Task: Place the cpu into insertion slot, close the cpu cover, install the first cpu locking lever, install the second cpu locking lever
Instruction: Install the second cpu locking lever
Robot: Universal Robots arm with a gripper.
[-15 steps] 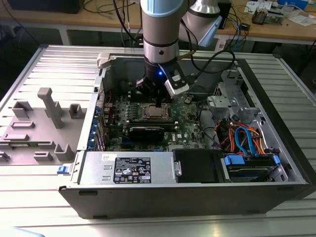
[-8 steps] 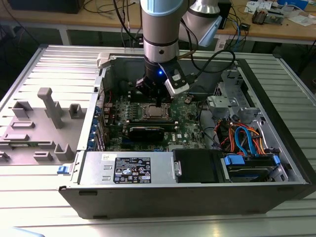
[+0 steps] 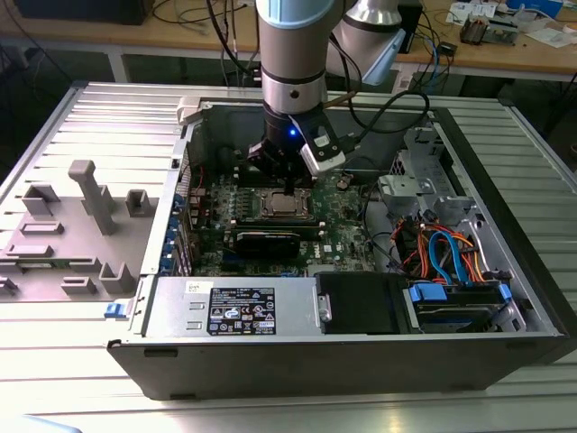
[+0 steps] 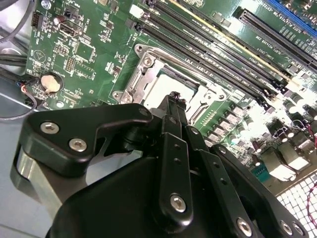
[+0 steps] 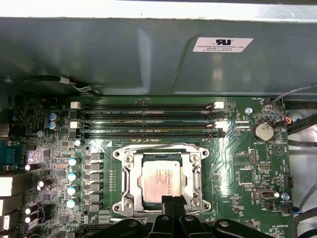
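Observation:
The cpu (image 5: 161,177) lies flat in the insertion slot, its silver-grey top showing through the cut-out of the cpu cover (image 5: 130,181). The cover lies down flat around the chip and hides the slot's contact field. A thin wire locking lever (image 5: 158,145) runs along the cover's edge nearest the memory slots. My gripper (image 5: 173,201) is shut, with its black fingertips together at the opposite edge of the cover, just over the chip's border. In the second wrist view the gripper (image 4: 174,96) tips meet over the cpu (image 4: 171,83). In the exterior view the gripper (image 3: 287,185) hangs just above the cpu (image 3: 282,205).
Long memory slots (image 5: 146,119) and the case wall (image 5: 148,54) lie beyond the socket. A coin battery (image 5: 262,131) and capacitors (image 5: 73,176) flank it. A long black card (image 3: 270,240), a power supply (image 3: 234,307) and cable bundles (image 3: 442,248) crowd the case.

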